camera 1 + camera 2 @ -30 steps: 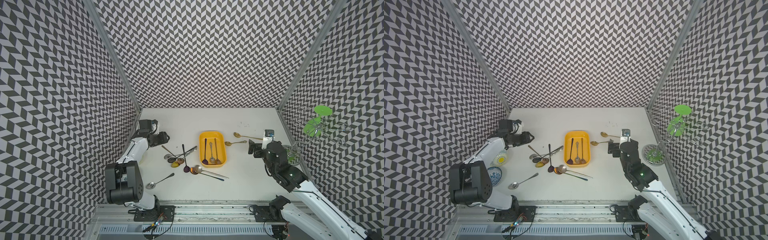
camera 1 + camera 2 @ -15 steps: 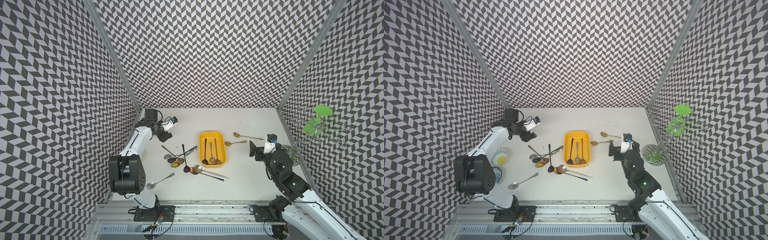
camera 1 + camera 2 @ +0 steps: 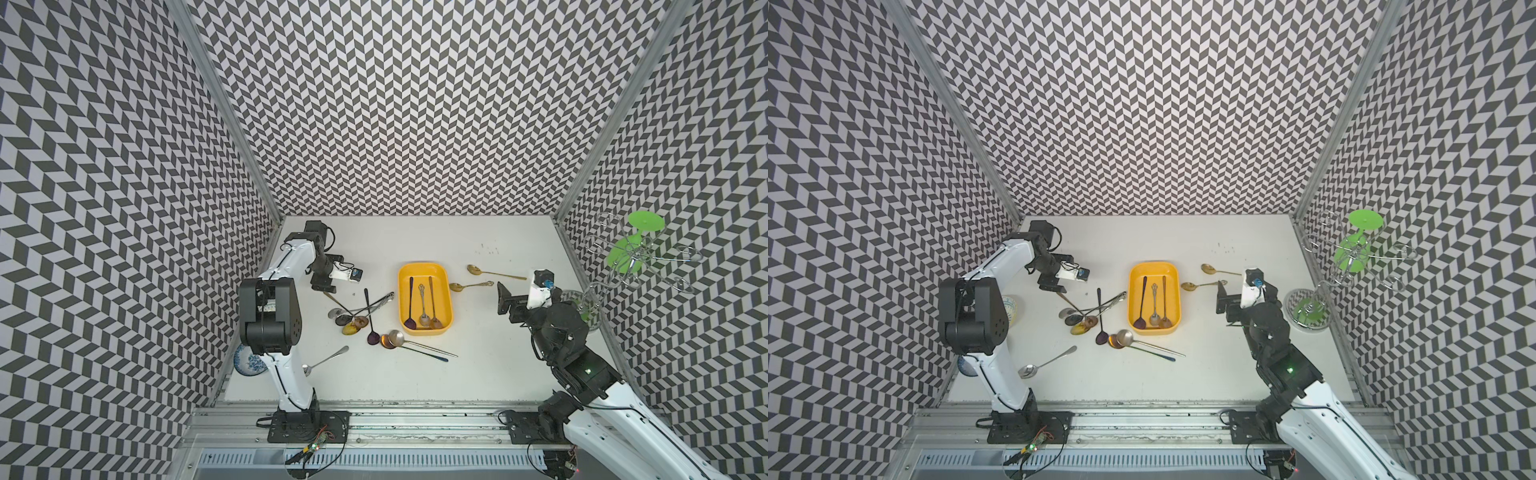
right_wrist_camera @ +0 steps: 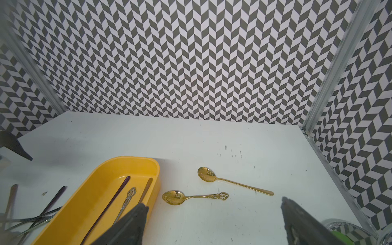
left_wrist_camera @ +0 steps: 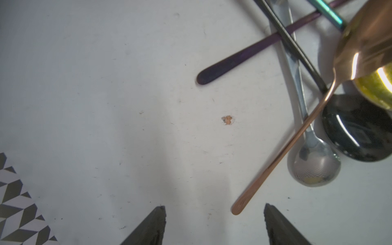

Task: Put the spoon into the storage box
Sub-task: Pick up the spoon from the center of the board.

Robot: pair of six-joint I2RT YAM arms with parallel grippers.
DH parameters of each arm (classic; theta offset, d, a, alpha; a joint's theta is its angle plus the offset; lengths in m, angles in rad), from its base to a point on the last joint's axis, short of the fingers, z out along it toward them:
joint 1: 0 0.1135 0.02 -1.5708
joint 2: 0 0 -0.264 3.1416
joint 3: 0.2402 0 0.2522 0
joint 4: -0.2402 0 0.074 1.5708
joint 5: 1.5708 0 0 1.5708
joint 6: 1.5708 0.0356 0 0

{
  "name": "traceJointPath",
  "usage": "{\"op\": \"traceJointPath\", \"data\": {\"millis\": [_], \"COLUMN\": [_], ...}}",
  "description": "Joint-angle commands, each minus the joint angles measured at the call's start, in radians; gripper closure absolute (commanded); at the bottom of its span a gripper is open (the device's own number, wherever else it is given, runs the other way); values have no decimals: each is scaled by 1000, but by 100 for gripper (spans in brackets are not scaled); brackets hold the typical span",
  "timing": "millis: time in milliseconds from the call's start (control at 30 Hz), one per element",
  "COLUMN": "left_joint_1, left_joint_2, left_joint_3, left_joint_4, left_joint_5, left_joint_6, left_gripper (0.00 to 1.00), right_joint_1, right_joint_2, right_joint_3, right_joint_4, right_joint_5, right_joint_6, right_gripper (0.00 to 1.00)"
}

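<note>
Found the left gripper [image 5: 214,208] with jaws well apart and empty over bare table [image 5: 106,106], with the handle tip of a copper spoon [image 5: 286,146] lying between the fingertips, nearer one of them. Traced that spoon back into a crossed heap [image 3: 347,319] beside the storage box [image 3: 424,269], already holding three spoons [image 3: 424,319]. Found the right gripper [image 4: 214,202] spread wide, empty, near two gold spoons [image 4: 176,197] on the box's other side. Against a second before, noted a turn of the left gripper nearly in place and slightly down, wider jaws, and no shift in any spoon. Lost the copper bowl at the wrist view's edge; glimpsed a plate [image 3: 245,361] mostly behind the left arm.
</note>
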Motion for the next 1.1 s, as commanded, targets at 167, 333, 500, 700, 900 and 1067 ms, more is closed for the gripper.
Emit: {"op": "traceJointPath", "data": {"millis": [167, 333, 500, 700, 900, 1067], "left_joint_1": [-33, -65, -86, -104, -117, -126], "left_joint_2": [77, 82, 100, 115, 119, 108], "left_joint_3": [-21, -45, -61, -82, -124, -183], "left_joint_4": [-32, -32, -9, 0, 24, 45], "left_joint_5": [-122, -135, -168, -210, -238, -243], "left_joint_6": [144, 158, 125, 125, 137, 138], "left_gripper": [25, 33, 42, 50, 59, 69], "right_joint_1": [6, 6, 6, 8, 10, 11], "right_joint_2": [-18, -17, -21, -26, -34, -32], "right_joint_3": [-12, -14, -14, -15, -14, -14], "right_joint_4": [69, 72, 68, 69, 71, 76], "right_joint_5": [-29, -14, 4, -8, -24, -18], "right_joint_6": [-5, -4, -4, 0, -1, 0], "right_gripper": [0, 0, 0, 0, 0, 0]}}
